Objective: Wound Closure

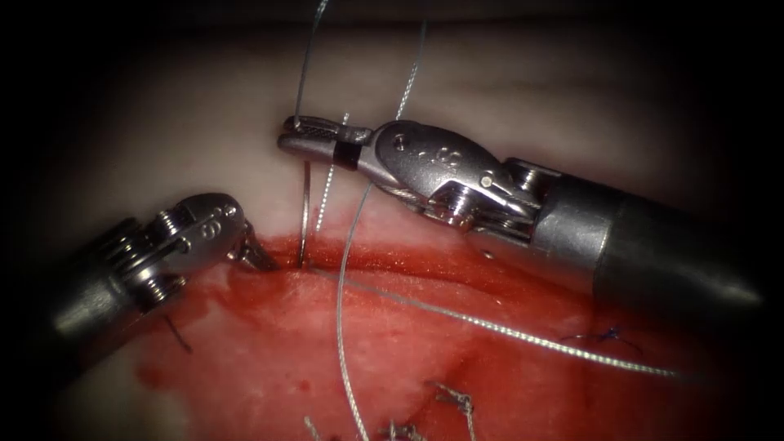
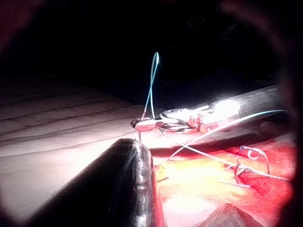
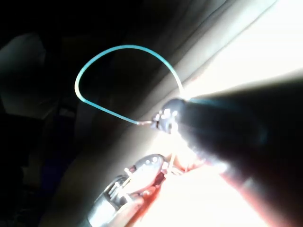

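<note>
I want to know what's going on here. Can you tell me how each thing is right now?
right tool: jaws shut on the needle near its upper end.
needle: upright, lower part in the tissue at the cut's upper edge.
left tool: tip at the cut, left of the needle; jaws unclear.
thread: loose, looping up and lying across the tissue.
tissue: cut open, wet with red fluid.
cut ends of thread: lying on the tissue.
</note>
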Tool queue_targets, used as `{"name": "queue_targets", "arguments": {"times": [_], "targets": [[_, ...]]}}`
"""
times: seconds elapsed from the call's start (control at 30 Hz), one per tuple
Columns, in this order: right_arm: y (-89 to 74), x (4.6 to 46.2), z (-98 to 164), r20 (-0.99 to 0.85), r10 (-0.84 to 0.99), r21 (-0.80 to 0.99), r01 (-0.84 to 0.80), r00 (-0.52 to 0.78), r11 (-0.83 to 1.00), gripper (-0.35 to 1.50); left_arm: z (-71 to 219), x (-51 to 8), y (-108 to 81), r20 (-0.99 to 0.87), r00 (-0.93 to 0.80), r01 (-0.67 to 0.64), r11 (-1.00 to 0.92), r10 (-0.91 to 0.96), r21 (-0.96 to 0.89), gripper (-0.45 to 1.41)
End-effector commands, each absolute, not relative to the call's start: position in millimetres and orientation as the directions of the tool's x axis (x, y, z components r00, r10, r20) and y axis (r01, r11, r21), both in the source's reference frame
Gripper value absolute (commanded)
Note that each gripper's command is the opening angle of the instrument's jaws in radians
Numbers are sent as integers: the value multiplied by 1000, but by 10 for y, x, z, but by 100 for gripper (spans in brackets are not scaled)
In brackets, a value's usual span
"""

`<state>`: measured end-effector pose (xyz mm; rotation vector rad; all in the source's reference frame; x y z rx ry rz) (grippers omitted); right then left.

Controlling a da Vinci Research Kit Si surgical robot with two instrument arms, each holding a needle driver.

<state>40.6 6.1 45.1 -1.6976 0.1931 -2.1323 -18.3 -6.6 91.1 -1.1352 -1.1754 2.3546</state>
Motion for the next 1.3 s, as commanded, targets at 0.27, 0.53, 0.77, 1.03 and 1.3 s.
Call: {"name": "queue_targets", "arguments": {"times": [0.27, 0.53, 0.77, 1.03, 1.3], "targets": [[73, 413, 440, 869, -472, -431, 243, -146, -869, -35, 903, -184, -52, -529, -651, 91, -636, 544, -766, -45], [71, 414, 441, 801, -585, -542, 258, -131, -800, -35, 903, -184, -52, -529, -651, 91, -636, 544, -766, -45], [72, 413, 441, 843, -513, -469, 245, -160, -848, -35, 903, -184, -52, -524, -652, 87, -633, 548, -769, -45], [74, 413, 440, 908, -368, -326, 214, -200, -921, -35, 903, -184, -52, -524, -652, 87, -633, 548, -769, -45], [66, 413, 443, 753, -638, -589, 268, -160, -762, -35, 903, -184, -52, -525, -652, 88, -633, 547, -769, -45]]}}
